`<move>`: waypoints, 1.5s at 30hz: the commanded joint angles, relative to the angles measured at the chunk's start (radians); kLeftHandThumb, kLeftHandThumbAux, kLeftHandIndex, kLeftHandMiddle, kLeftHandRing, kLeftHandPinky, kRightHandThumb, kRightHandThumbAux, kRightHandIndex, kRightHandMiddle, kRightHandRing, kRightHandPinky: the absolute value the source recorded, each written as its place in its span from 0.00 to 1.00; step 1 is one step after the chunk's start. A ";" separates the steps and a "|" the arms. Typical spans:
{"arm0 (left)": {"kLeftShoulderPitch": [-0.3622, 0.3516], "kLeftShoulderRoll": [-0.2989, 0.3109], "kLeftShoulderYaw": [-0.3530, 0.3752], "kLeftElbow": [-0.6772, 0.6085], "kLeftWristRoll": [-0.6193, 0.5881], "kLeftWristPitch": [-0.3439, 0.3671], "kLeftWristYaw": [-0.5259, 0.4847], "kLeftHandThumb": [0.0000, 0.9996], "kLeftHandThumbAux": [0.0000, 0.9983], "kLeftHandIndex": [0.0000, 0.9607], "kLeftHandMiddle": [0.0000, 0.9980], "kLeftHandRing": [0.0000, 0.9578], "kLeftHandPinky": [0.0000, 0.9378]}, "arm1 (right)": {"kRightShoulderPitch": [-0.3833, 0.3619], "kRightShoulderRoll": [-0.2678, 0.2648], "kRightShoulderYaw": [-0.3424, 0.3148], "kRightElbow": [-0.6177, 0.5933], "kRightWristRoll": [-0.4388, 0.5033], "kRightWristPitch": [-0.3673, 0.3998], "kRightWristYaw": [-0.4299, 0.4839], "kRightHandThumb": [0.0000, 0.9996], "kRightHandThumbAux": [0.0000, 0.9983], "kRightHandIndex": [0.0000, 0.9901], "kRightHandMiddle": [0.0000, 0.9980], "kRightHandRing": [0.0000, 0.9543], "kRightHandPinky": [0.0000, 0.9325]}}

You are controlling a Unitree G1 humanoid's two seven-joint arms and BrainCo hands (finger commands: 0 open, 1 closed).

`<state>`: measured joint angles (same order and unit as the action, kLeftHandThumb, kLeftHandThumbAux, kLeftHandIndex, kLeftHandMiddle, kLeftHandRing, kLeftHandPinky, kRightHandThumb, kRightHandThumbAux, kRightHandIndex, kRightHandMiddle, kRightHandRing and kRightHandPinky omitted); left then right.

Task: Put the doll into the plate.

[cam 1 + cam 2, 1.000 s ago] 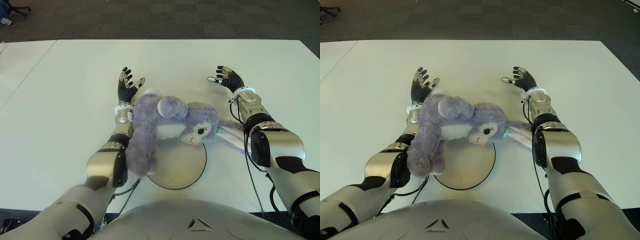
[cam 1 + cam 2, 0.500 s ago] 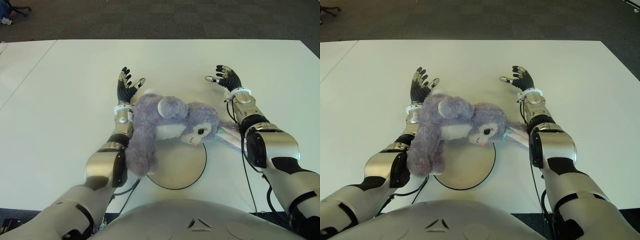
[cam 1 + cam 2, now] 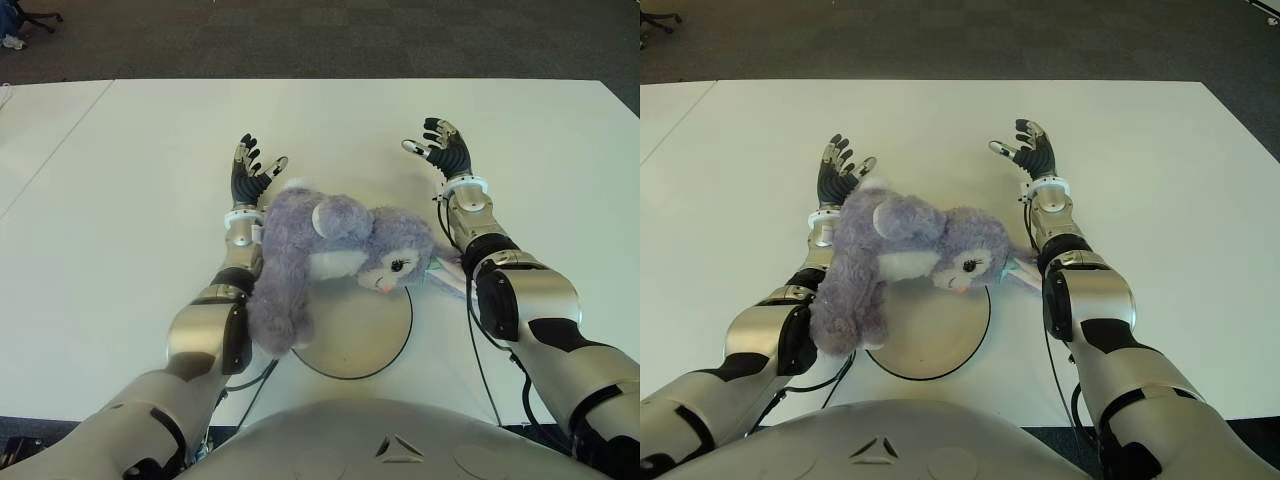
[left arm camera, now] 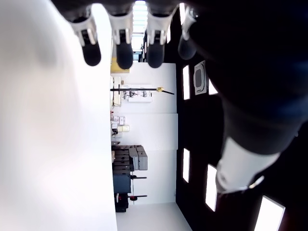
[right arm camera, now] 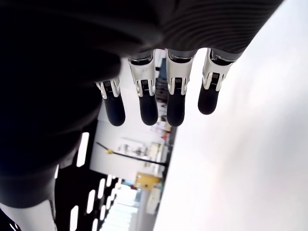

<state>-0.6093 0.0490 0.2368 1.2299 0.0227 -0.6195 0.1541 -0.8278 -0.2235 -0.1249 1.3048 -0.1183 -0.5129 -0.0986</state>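
Doll (image 3: 330, 250) between both open robot hands

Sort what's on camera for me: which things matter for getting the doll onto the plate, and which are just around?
Job:
doll, lying against the inner side of the left forearm and over part of the plate
plate
left hand, open, empty
right hand, open, empty

Just around:
white table
dark carpet

Both eye views are bright and evenly lit from above, with only a soft shadow under the doll (image 3: 330, 250) on the white table (image 3: 120, 200) and the dark floor toward 12 o'clock. In the wrist views the table is overexposed to plain white. The near fingers (image 5: 144, 103) are dark and a little soft, with bright ceiling lights behind them.
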 commanded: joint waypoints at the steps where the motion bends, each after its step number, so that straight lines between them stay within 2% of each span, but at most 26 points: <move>1: 0.177 0.000 0.027 0.106 -0.024 0.093 -0.030 0.03 0.78 0.09 0.11 0.11 0.13 | 0.075 0.029 0.023 -0.013 -0.029 -0.098 -0.079 0.00 0.68 0.26 0.27 0.22 0.14; 4: 0.177 0.004 0.031 0.106 -0.026 0.093 -0.038 0.04 0.79 0.09 0.11 0.11 0.13 | 0.124 0.040 0.032 -0.018 -0.039 -0.151 -0.114 0.00 0.66 0.26 0.27 0.23 0.15; 8: 0.177 0.009 0.035 0.107 -0.022 0.091 -0.040 0.04 0.78 0.09 0.12 0.12 0.14 | 0.229 0.076 0.051 -0.028 -0.058 -0.256 -0.194 0.00 0.61 0.25 0.27 0.23 0.14; 11: 0.178 0.014 0.037 0.107 -0.020 0.092 -0.042 0.03 0.78 0.08 0.12 0.12 0.14 | 0.245 0.092 0.055 -0.028 -0.060 -0.273 -0.221 0.00 0.57 0.25 0.26 0.22 0.13; 13: 0.180 0.018 0.035 0.108 -0.017 0.094 -0.039 0.03 0.78 0.08 0.12 0.13 0.15 | 0.265 0.122 0.042 -0.020 -0.039 -0.274 -0.222 0.00 0.54 0.25 0.24 0.20 0.11; 17: 0.181 0.025 0.033 0.108 -0.015 0.096 -0.040 0.03 0.77 0.08 0.13 0.14 0.15 | 0.300 0.174 0.009 0.001 0.007 -0.261 -0.186 0.00 0.51 0.24 0.21 0.17 0.09; 20: 0.182 0.028 0.031 0.108 -0.012 0.097 -0.038 0.03 0.77 0.08 0.13 0.14 0.15 | 0.319 0.208 -0.033 0.018 0.063 -0.225 -0.102 0.00 0.50 0.23 0.19 0.15 0.09; 23: 0.182 0.032 0.030 0.107 -0.012 0.095 -0.039 0.03 0.77 0.08 0.13 0.14 0.15 | 0.333 0.230 -0.074 0.027 0.113 -0.192 -0.021 0.00 0.48 0.21 0.15 0.12 0.09; 26: 0.183 0.033 0.030 0.107 -0.012 0.094 -0.039 0.03 0.76 0.08 0.13 0.14 0.14 | 0.339 0.235 -0.090 0.028 0.130 -0.180 0.012 0.00 0.48 0.21 0.15 0.12 0.09; 31: 0.184 0.039 0.032 0.106 -0.015 0.094 -0.039 0.04 0.76 0.09 0.14 0.15 0.16 | 0.357 0.246 -0.081 0.027 0.109 -0.164 0.001 0.00 0.47 0.17 0.12 0.10 0.09; 39: 0.182 0.040 0.040 0.105 -0.023 0.088 -0.045 0.04 0.76 0.10 0.14 0.15 0.14 | 0.345 0.236 -0.073 0.022 0.086 -0.142 -0.031 0.00 0.47 0.15 0.12 0.10 0.09; 45: 0.182 0.041 0.047 0.104 -0.032 0.087 -0.063 0.05 0.77 0.11 0.13 0.13 0.15 | 0.331 0.235 -0.113 0.024 0.126 -0.100 0.003 0.00 0.51 0.16 0.14 0.11 0.07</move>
<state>-0.5827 0.1072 0.2668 1.2317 0.0083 -0.6189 0.1132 -0.6396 -0.0528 -0.2148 1.2510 -0.0282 -0.6729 -0.1126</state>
